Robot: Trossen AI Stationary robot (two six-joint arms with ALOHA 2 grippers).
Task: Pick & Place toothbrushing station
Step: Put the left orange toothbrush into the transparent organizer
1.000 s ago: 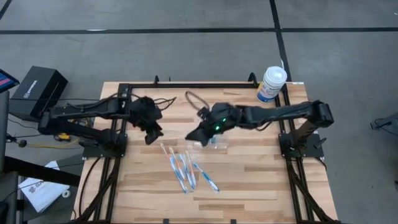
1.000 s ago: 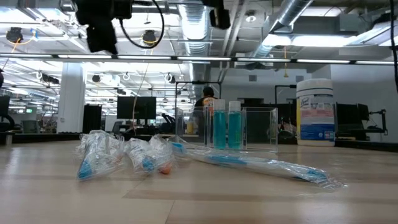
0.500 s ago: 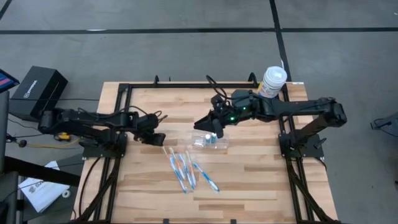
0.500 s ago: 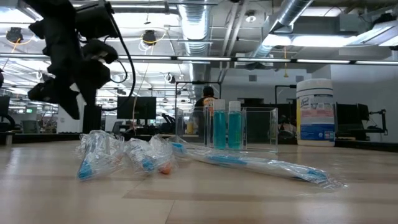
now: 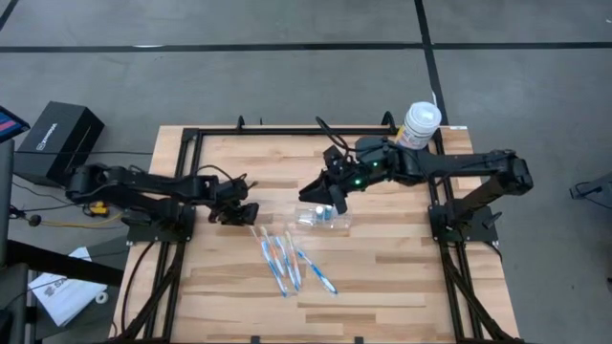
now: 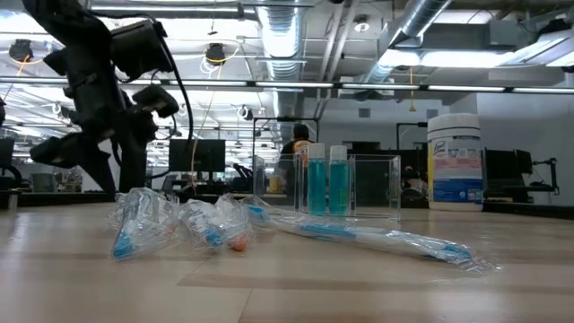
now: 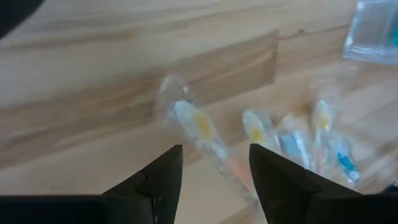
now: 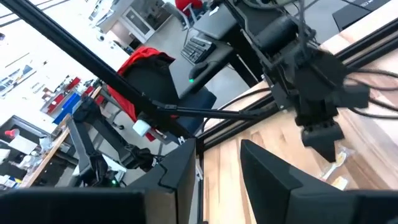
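On the wooden table (image 5: 382,277), the toothbrushing station (image 5: 323,217) was seen standing near the middle, a clear plastic holder with two blue-tinted tubes upright inside it in the low view. Bare wood was left open all around it except toward the near edge, where the wrapped toothbrushes (image 5: 287,263) were laid in a loose fan just beside it. Wide open board was left along the near edge and on the right side. The far edge and both side edges were bounded by a black frame (image 5: 316,131), and a white canister (image 5: 418,129) was seen at the far right corner, well apart from the holder.

The left gripper (image 5: 241,213) was held low over the table to the left of the toothbrushes, its arm stretched in from the left edge. Its fingers (image 7: 155,180) were seen spread apart in the left wrist view, with nothing between them and toothbrush heads on the wood beyond. The right gripper (image 5: 327,199) was held above the table just behind the holder, its arm reaching in from the right, pointing nearly level to the left. Its jaws were seen parted and empty in the right wrist view.
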